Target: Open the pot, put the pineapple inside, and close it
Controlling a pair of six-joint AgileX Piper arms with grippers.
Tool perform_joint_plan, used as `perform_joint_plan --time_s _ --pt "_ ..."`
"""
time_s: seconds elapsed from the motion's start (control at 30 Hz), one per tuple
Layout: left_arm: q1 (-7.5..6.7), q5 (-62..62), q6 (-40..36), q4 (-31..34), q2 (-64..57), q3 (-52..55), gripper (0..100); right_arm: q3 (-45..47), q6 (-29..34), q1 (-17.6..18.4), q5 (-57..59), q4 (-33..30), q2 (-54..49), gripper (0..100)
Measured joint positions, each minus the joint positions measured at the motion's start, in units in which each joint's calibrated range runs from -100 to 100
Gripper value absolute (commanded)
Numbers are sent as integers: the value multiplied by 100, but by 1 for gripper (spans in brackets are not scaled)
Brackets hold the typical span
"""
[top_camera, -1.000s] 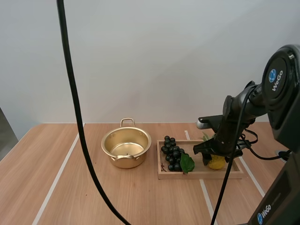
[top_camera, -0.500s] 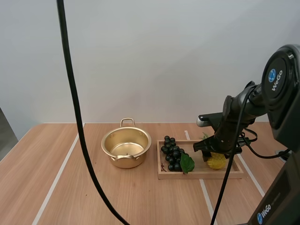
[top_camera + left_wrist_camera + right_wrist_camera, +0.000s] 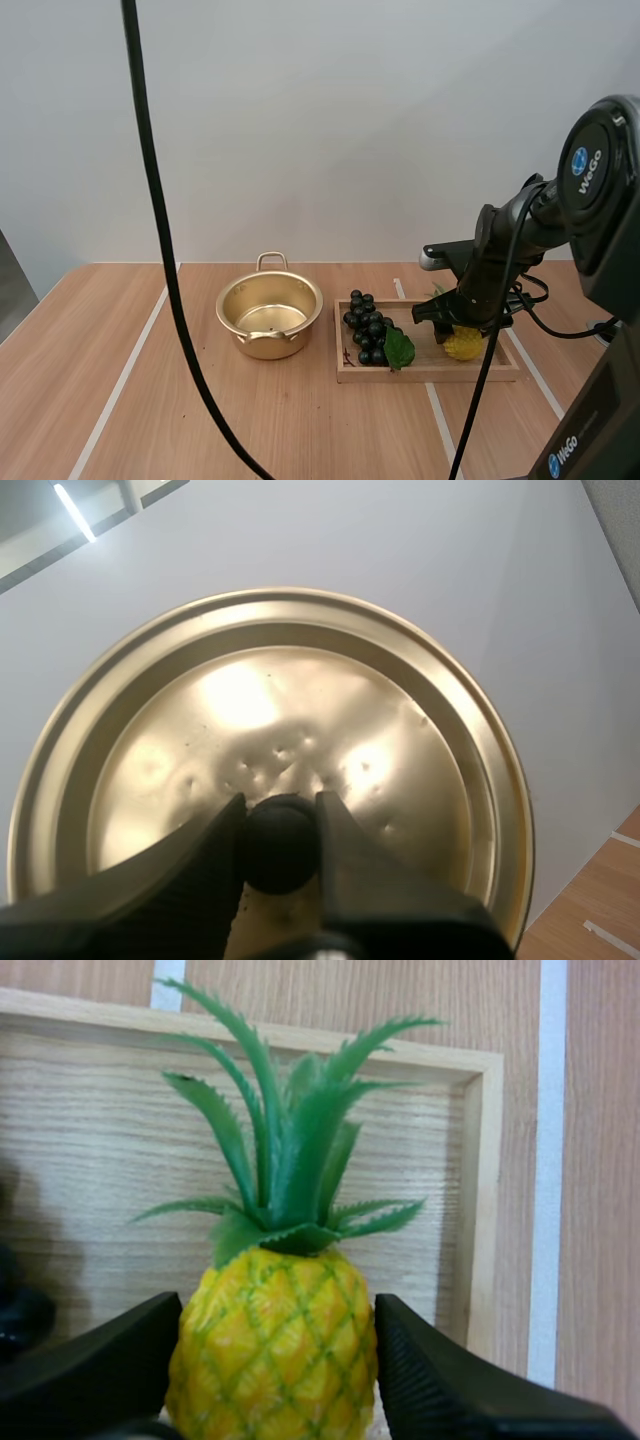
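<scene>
Separately, lid (image 3: 300,710) pinched by knob (image 3: 280,842), pineapple (image 3: 272,1345) clasped.

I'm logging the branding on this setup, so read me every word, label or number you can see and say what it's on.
"WeGo": on the round black joint housing of the right arm.
"WeGo": on the black link below that housing, same arm.
No lettering can be seen on the pot, lid, pineapple, grapes or wooden tray.
</scene>
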Motion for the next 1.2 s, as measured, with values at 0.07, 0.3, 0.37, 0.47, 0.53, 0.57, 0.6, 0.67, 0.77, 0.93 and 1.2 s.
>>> perform_joint_plan --time_s 0.07,0.3,0.37,0.47,0.53,0.57,0.6,0.67,0.77,0.93,1.2 --pt "0 0 0 0 0 0 0 -80 0 0 0 -12 -16 0" --pt "0 -70 0 0 0 -75 0 -603 0 0 109 75 -666 0" --pt "0 -174 0 0 0 -163 0 -856 0 0 128 165 -912 0" --pt "0 -217 0 0 0 -391 0 -1243 -165 0 304 361 -1300 0" --pt "0 -287 0 0 -11 -580 0 -1524 -335 0 441 599 -1549 0" --pt "0 -333 0 0 -25 -669 0 -1649 -410 0 571 725 -1646 0" --pt "0 -376 0 0 -25 -741 0 -1810 -521 0 722 913 -1722 0" --pt "0 -531 0 0 -25 -910 0 -2139 -722 30 1034 1246 -1800 0" --pt "0 -609 0 0 -25 -1122 0 -2504 -930 184 1517 1499 -1837 0" --pt "0 -643 0 0 -25 -1447 0 -2700 -1007 685 1791 1597 -1837 0" --pt "0 -247 0 0 -30 -1987 0 -2715 -1019 1653 1880 1628 -1621 0"
